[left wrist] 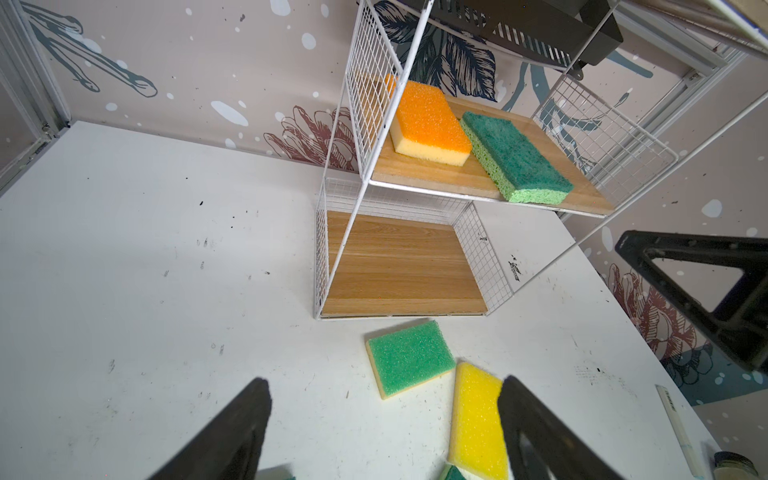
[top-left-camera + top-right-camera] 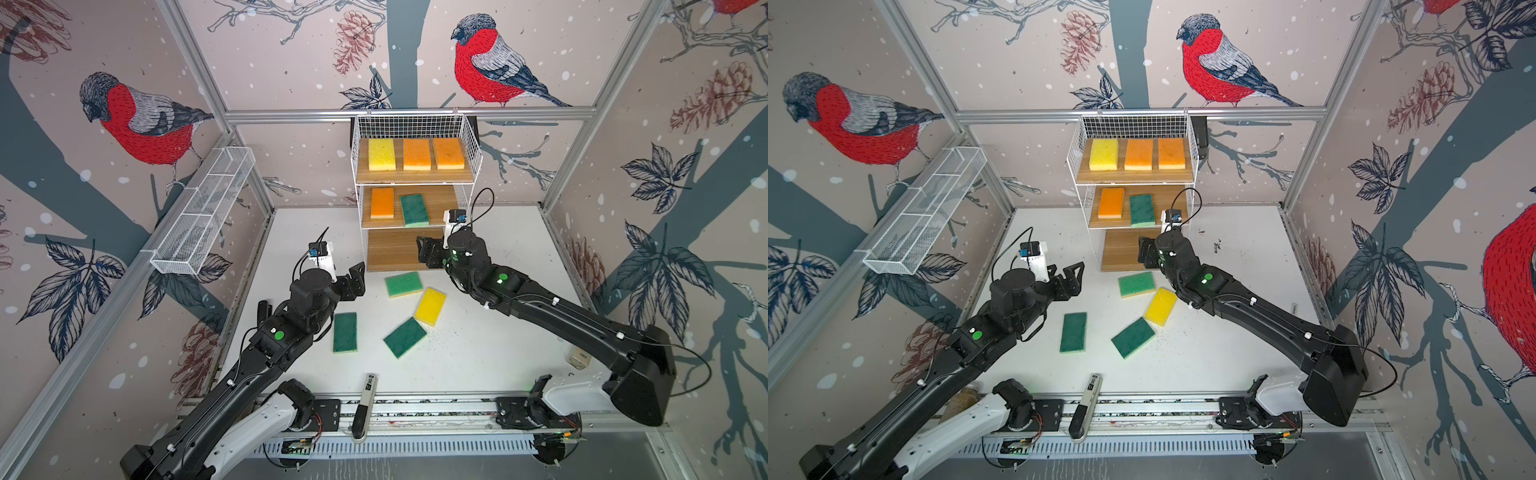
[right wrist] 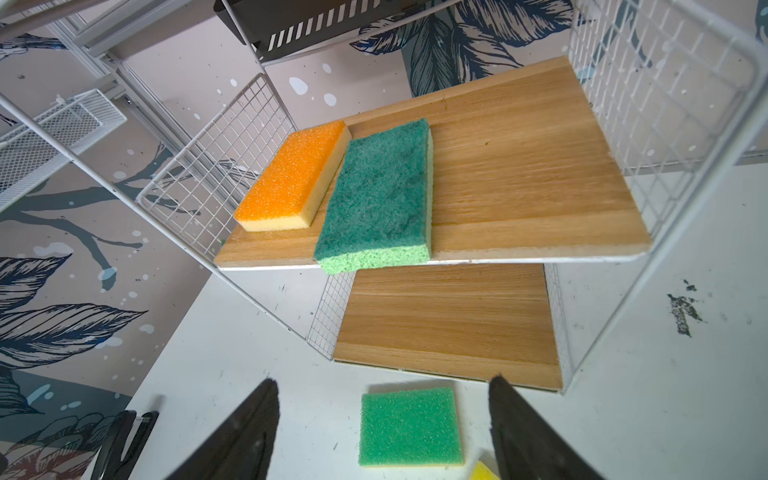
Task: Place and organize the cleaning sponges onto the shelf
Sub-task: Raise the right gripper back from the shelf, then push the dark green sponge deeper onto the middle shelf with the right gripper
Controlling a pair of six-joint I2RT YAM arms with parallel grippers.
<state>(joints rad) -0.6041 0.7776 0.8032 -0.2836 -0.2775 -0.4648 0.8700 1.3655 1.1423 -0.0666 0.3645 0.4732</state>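
The shelf stands at the table's back. Its top board holds a yellow sponge and two orange ones. An orange sponge and a dark green one lie on the middle board, and the bottom board is bare. On the table lie a light green sponge, a yellow one and two dark green ones. My left gripper hovers open, left of the light green sponge. My right gripper hangs open above the light green sponge, in front of the shelf.
A long white mesh basket hangs on the left wall. A black-and-white tool lies at the table's front edge. A small jar stands by the right arm. A black slotted tray hangs behind the shelf.
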